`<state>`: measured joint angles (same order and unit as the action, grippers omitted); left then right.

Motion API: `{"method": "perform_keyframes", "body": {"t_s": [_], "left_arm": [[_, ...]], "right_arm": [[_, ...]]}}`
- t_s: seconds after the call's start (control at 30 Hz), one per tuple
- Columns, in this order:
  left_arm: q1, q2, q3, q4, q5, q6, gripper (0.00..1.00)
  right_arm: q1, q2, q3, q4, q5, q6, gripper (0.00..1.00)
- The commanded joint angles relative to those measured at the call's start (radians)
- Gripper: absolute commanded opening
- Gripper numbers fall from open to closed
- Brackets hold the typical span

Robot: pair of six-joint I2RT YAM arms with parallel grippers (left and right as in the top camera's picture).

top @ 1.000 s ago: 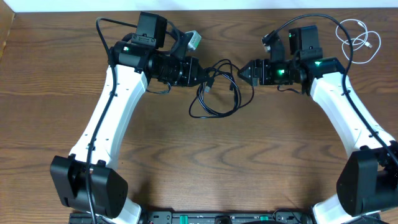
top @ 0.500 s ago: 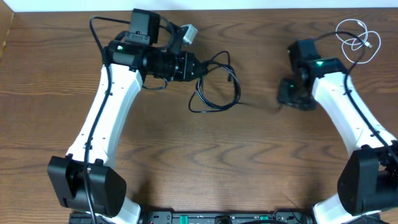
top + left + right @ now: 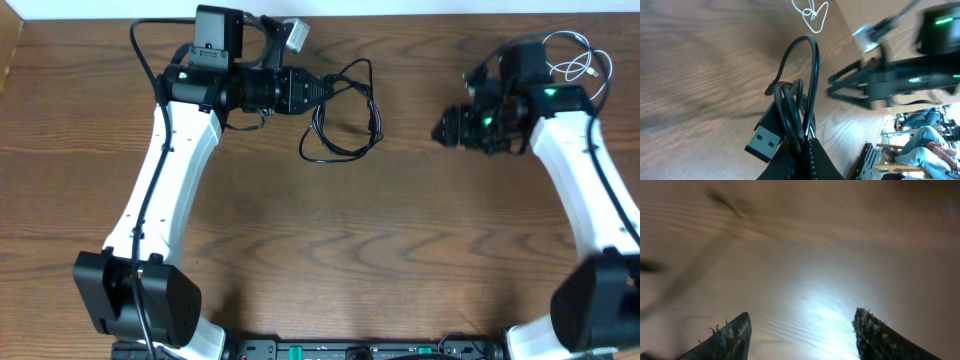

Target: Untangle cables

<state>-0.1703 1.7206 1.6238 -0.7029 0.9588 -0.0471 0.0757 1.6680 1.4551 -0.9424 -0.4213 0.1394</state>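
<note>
A thin black cable hangs in loops above the wooden table, just right of my left gripper. That gripper is shut on strands of the black cable; a USB plug sticks out beside the jaws. A thin white cable is coiled at the far right corner, also seen as the white cable in the left wrist view. My right gripper hangs open over bare wood, well right of the black loops, with nothing between its fingertips.
The right arm shows sideways in the left wrist view. Thick black cords run from the arms' camera mounts. The table's back edge runs close behind both grippers. The table is bare at the far left corner.
My left gripper has pulled back with the black cable. My right gripper let go of it, drew away to the right and stands open.
</note>
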Motion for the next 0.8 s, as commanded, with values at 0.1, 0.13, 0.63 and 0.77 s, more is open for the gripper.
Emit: {"method": "perform_keyframes", "body": {"t_s": [0.1, 0.13, 0.63, 0.77], "left_arm": [[0.001, 0.001, 0.004, 0.076, 0.043, 0.016, 0.07], [0.001, 0.001, 0.004, 0.089, 0.043, 0.015, 0.07], [0.0, 0.002, 0.003, 0.129, -0.048, -0.054, 0.07], [0.0, 0.002, 0.003, 0.129, -0.209, -0.196, 0.07]], "right_arm": [[0.041, -0.172, 0.082, 0.058, -0.204, -0.018, 0.69], [0.05, -0.172, 0.082, 0.057, -0.216, -0.006, 0.69], [0.273, -0.016, 0.08, 0.089, -0.144, 0.314, 0.62], [0.311, 0.023, 0.08, 0.121, -0.137, 0.374, 0.59]]}}
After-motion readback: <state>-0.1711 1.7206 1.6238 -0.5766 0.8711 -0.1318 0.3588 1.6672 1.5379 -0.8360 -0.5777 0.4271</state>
